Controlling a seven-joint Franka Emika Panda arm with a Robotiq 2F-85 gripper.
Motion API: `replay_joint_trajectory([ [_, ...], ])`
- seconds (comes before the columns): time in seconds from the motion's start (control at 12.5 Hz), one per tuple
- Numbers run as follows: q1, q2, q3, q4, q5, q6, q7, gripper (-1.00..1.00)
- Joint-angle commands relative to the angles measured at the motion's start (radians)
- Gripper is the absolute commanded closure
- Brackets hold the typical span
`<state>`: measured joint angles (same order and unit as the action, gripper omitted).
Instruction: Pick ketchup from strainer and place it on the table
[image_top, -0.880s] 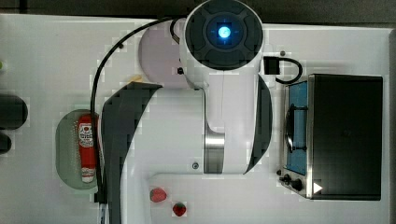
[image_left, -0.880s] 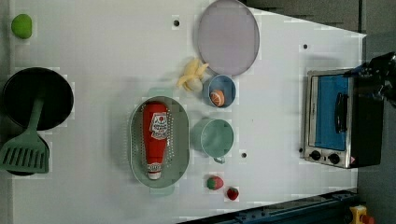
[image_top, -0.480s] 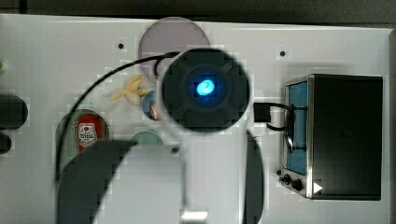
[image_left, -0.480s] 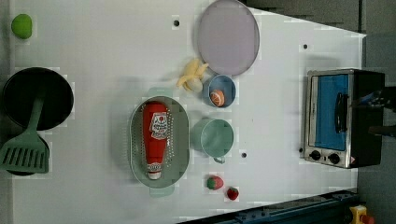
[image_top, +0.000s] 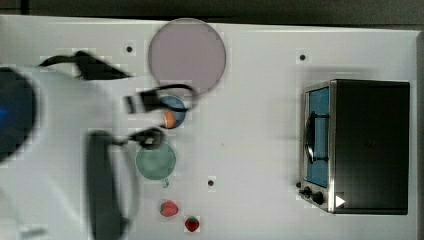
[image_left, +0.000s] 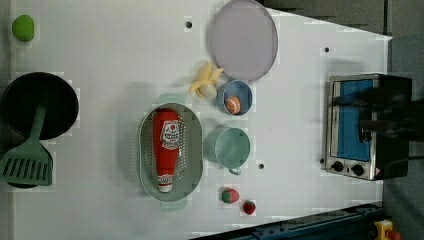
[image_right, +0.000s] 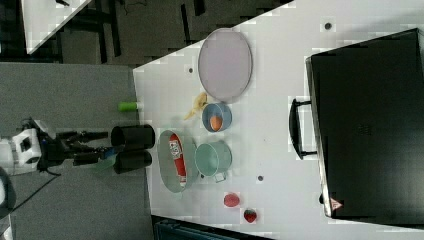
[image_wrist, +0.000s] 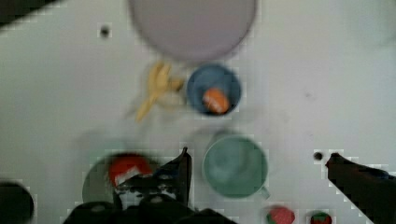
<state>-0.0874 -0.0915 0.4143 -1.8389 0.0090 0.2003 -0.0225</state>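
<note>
Ketchup (image_left: 166, 148): slim red bottle, white label and cap.

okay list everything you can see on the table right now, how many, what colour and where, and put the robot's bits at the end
ketchup: one, red with white cap, lying in the strainer
strainer: one, pale green, left view's centre
table: one, white
cup: one, green, beside the strainer
bowl: one, blue, holding an orange ball
plate: one, lilac, left view's top
banana: one, yellow, beside the bowl
strawberries: two, red, near the cup
toaster oven: one, silver and black, left view's right
pans: two, black, left view's left
spatula: one, green, on a pan
lime: one, green, left view's top corner
pincer: one, black, open, above the cup
</note>
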Motion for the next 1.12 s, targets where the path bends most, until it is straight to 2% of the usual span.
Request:
replay_joint_trajectory([
  [0.08,0.041,0.066,0.113,-0.018,0.004,0.045,0.053,-1.00],
  [0.4,0.056,0.180,0.274,-0.060,0.003,0.138,0.054,-1.00],
  [0.72,0.080,0.278,0.329,-0.196,-0.015,0.419,0.069,-1.00],
  [1.12,0.092,0.419,0.317,-0.340,-0.222,0.739,0.215,-1.00],
])
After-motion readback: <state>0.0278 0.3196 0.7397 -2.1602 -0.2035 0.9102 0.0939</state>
